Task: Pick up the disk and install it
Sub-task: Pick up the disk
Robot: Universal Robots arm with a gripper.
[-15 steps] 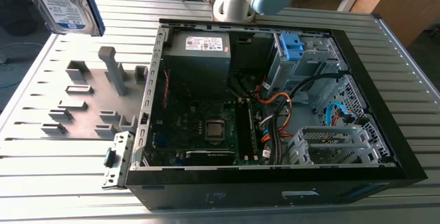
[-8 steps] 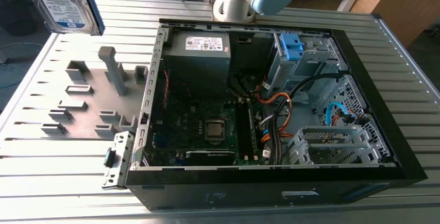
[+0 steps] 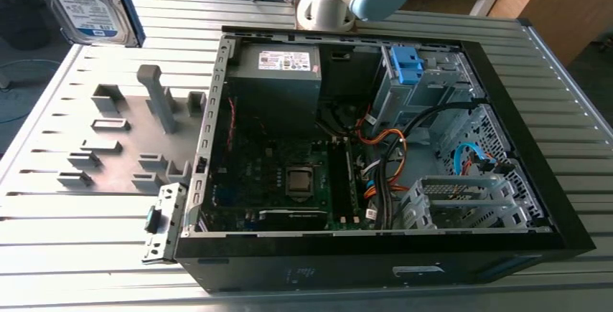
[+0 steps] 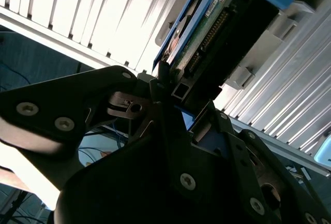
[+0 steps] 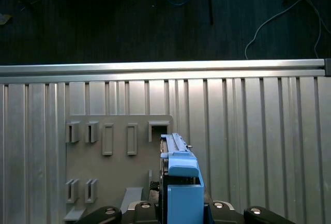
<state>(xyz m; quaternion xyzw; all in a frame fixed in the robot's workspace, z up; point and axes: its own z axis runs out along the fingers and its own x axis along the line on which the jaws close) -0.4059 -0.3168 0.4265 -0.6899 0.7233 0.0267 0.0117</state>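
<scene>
Up at the exterior view's left, above the ribbed metal table, the disk hangs with its label facing the camera, well apart from the open computer case. In both wrist views the gripper grips the disk above a grey slotted fixture plate.

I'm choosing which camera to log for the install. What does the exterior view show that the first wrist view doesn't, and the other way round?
The exterior view adds the open computer case, with its grey power supply and a blue bracket inside, and the label face of the disk. The first wrist view adds the slatted table at its edge, the dark floor with cables, and the pincer clamped on the disk. Both show the disk, the slatted table and the grey slotted plate.
</scene>
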